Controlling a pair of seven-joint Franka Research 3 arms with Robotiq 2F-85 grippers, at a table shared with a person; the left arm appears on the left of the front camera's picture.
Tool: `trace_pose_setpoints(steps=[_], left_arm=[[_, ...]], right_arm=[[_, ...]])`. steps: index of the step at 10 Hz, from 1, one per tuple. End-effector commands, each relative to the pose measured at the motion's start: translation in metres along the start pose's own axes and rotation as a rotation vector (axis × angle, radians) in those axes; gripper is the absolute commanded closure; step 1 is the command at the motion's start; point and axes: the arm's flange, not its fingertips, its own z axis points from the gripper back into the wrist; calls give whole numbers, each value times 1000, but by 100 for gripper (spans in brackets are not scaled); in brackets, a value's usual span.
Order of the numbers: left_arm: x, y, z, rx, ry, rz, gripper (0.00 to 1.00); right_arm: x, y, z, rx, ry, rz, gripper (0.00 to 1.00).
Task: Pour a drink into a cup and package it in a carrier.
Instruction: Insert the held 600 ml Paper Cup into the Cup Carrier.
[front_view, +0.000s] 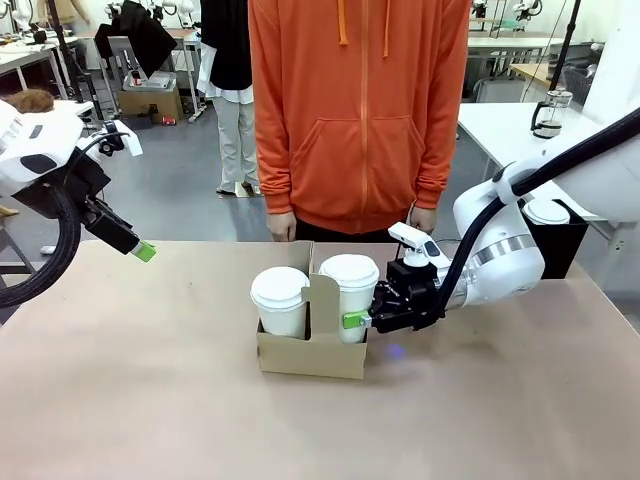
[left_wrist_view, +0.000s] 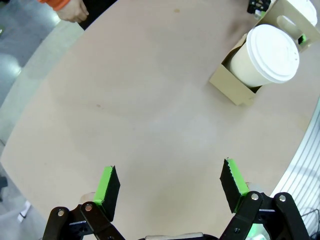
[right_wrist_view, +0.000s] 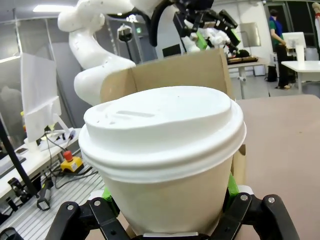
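Across the table (front_view: 150, 420) in the front view, the brown carrier (front_view: 312, 352) sits near the middle with two lidded white cups in it, one either side of its upright handle. The right gripper (front_view: 352, 320) is closed on the right cup (front_view: 349, 295), low on its wall. The left gripper (front_view: 140, 248) hangs well off to the left, above the table's far edge.

From the left wrist, that gripper's green-padded fingers (left_wrist_view: 107, 186) stand wide apart with nothing between them; the left cup (left_wrist_view: 265, 60) and carrier lie far off.

From the right wrist, the held cup (right_wrist_view: 165, 165) looms close, with a pad on either side under the lid's rim, a contact the front view half hides.

Thin paper like this would likely crush under a hard squeeze, and if full it will be top-heavy, so a gentle hold on the wall beneath the lid suits it.
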Motion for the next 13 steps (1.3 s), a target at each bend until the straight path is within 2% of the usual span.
trace_pose_setpoints(steps=[1,4,5,9,13], left_arm=[[-1,1,0,1,2,-4,0],[-1,1,0,1,2,-4,0],[-1,1,0,1,2,-4,0],[-1,1,0,1,2,-4,0],[-1,1,0,1,2,-4,0]], right_arm=[[-8,-11,5,44,25,47,11],[-12,-13,11,55,46,79,11],[-12,-12,12,52,60,107,0],[9,-1,24,19,89,155,0],[43,12,70,-93,172,134,0]])
